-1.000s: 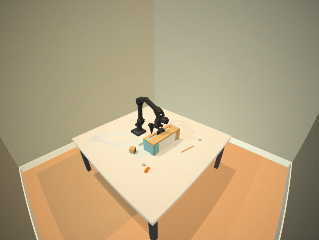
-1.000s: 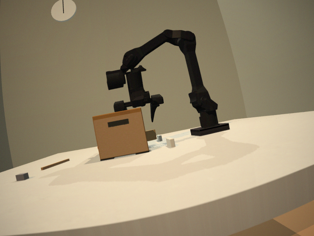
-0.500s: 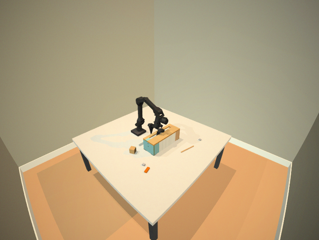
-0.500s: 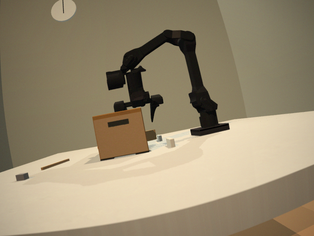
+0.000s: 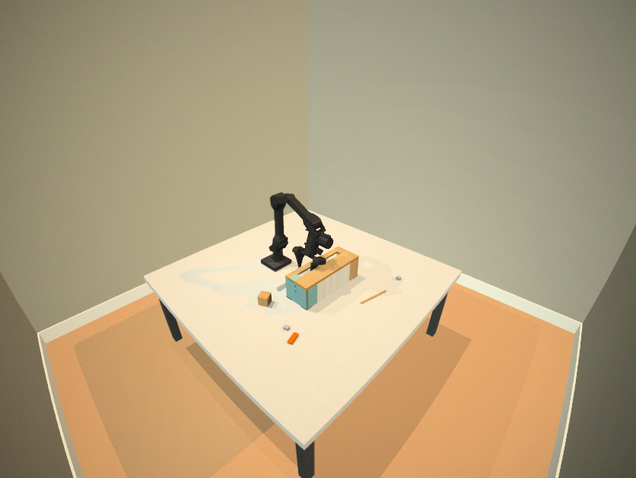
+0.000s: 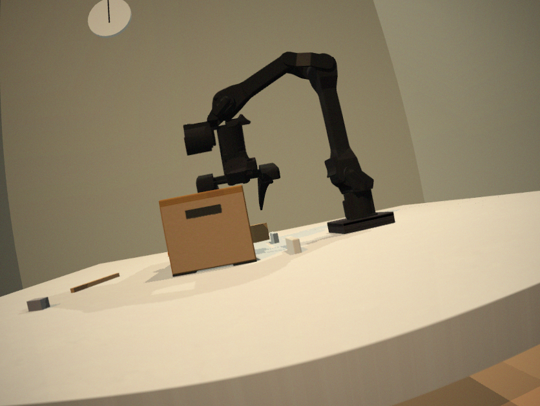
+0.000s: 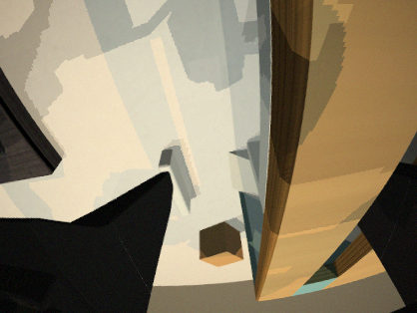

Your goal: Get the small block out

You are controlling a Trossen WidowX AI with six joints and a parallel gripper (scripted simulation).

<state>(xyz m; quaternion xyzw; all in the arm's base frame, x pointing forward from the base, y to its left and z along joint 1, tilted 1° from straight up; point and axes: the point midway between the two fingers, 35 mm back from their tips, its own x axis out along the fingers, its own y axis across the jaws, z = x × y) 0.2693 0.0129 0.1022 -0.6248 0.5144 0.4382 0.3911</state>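
The box (image 5: 322, 282) has a wooden top with a long slot, a teal near end and a pale clear front. In the exterior view its wooden end (image 6: 207, 229) with a dark slot faces me. I cannot see the block on the shelf in any view. My gripper (image 5: 308, 256) is open and empty, pointing down just above the box's top edge on the arm's side. In the exterior view the gripper (image 6: 235, 185) has one finger behind the box top and one hanging beside the box. In the wrist view the gripper (image 7: 265, 240) straddles the top's edge (image 7: 281, 148).
A brown cube (image 5: 264, 298) sits on the table off the teal end; it also shows in the wrist view (image 7: 220, 244). A small grey piece (image 5: 286, 326) and an orange piece (image 5: 293, 338) lie in front. A thin stick (image 5: 372, 297) and a grey cube (image 5: 398, 278) lie right. A cream block lies near the arm base (image 5: 275, 262).
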